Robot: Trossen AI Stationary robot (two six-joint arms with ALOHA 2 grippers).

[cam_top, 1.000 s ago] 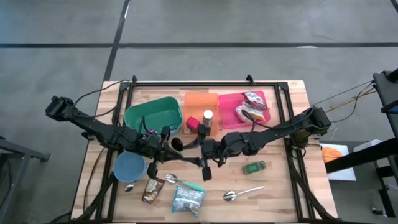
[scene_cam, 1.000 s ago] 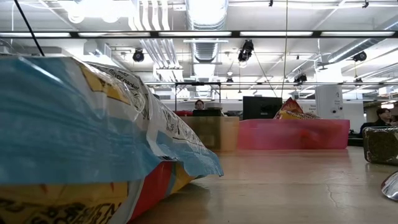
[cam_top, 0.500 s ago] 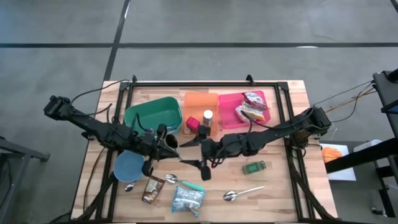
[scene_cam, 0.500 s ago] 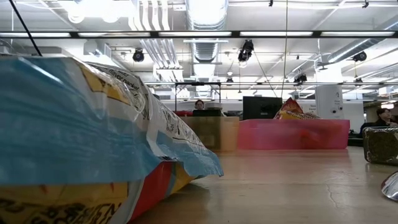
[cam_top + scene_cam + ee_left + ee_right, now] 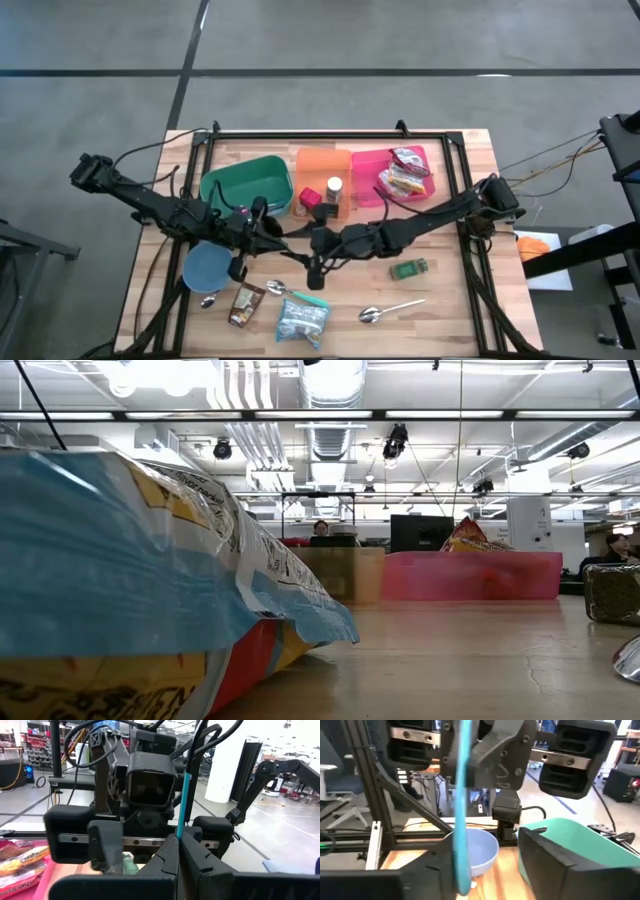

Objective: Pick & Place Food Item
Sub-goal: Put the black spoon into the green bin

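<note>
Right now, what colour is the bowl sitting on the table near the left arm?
The bowl is light blue, clearest in the high view.

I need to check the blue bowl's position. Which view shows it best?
The high view: the blue bowl sits whole on the table, beside the left arm. The right wrist view catches it partly behind a teal strip. The low and left wrist views miss it.

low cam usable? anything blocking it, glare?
Low view: snack bag sits right at the lens and fills the left half, no arm shows; ceiling lights flare top-left. High view: even light on the table, no hard shadows.
</note>
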